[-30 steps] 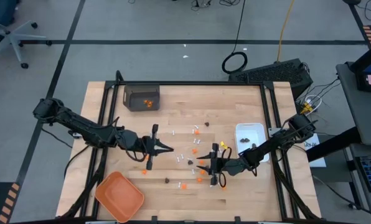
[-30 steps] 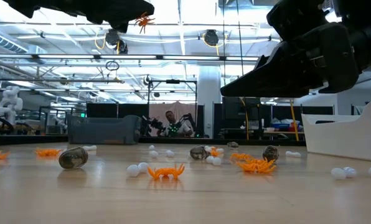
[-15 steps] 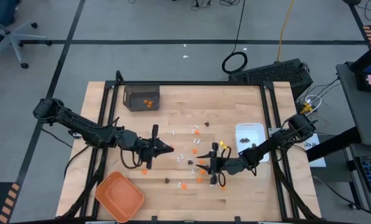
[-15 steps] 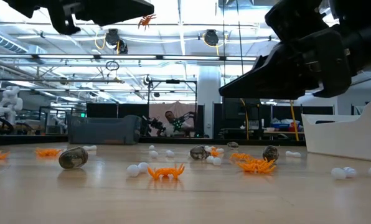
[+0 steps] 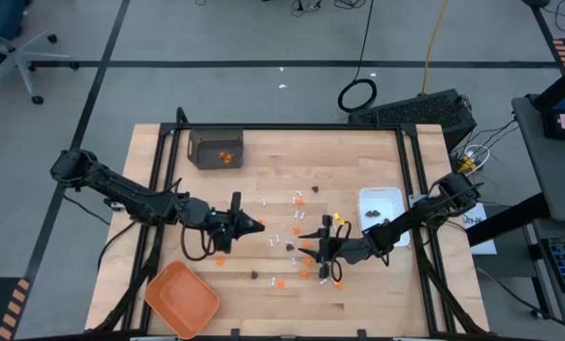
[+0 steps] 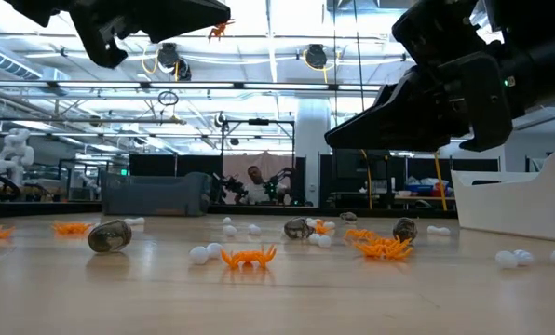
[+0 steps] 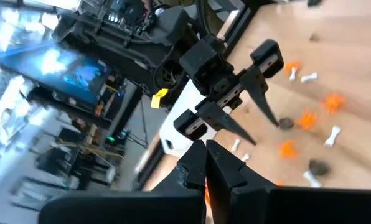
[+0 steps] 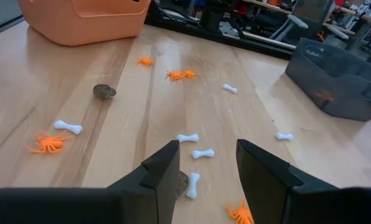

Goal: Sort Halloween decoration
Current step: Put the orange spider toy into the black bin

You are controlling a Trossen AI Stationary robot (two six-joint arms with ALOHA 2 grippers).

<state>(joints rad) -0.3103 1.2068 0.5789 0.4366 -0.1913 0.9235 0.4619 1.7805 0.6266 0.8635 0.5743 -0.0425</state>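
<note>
Care matters now: we keep the left gripper (image 5: 255,225) pinched on its orange spider (image 6: 220,31) while holding the right gripper's (image 8: 205,167) parted fingers above the pieces scattered mid-table.

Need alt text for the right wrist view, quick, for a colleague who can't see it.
The right gripper hangs open just above the wooden table, over white bone pieces. Orange spiders and a dark lump lie scattered beyond, with an orange tray and grey bin farther off.
</note>
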